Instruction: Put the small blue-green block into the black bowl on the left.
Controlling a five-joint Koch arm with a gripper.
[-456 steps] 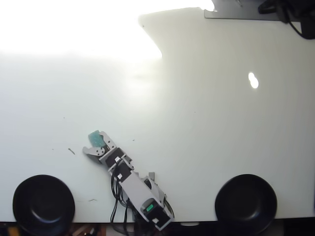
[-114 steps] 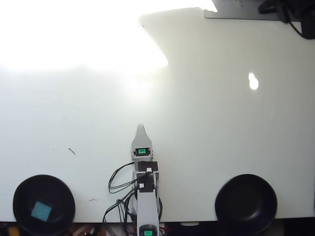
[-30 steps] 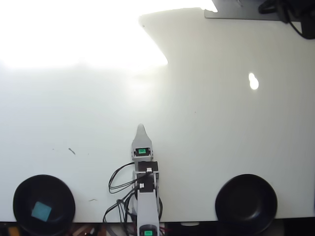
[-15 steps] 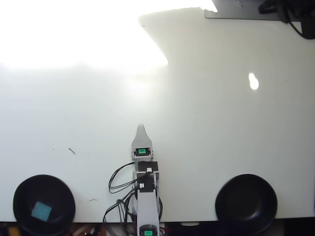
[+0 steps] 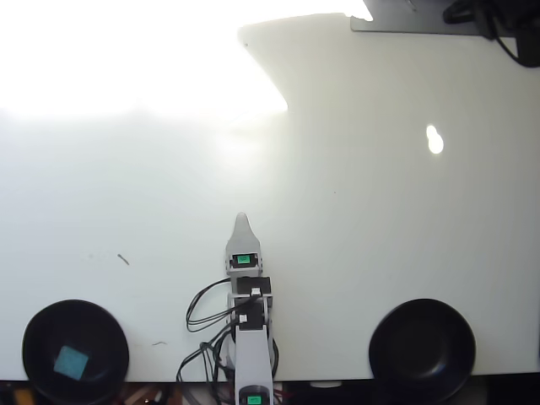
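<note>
The small blue-green block (image 5: 72, 361) lies inside the black bowl (image 5: 38, 329) at the lower left of the overhead view. My gripper (image 5: 242, 221) is in the middle of the table, pointing away from the arm's base, well to the right of that bowl and far from the block. Only one white tip shows from above, so I cannot tell whether the jaws are open or shut. Nothing shows between them.
A second black bowl (image 5: 422, 348) sits at the lower right. The white table (image 5: 380, 219) is washed out by strong glare at the upper left. Dark cables and gear (image 5: 494, 21) lie at the top right corner. The arm's wires (image 5: 207, 316) loop beside its base.
</note>
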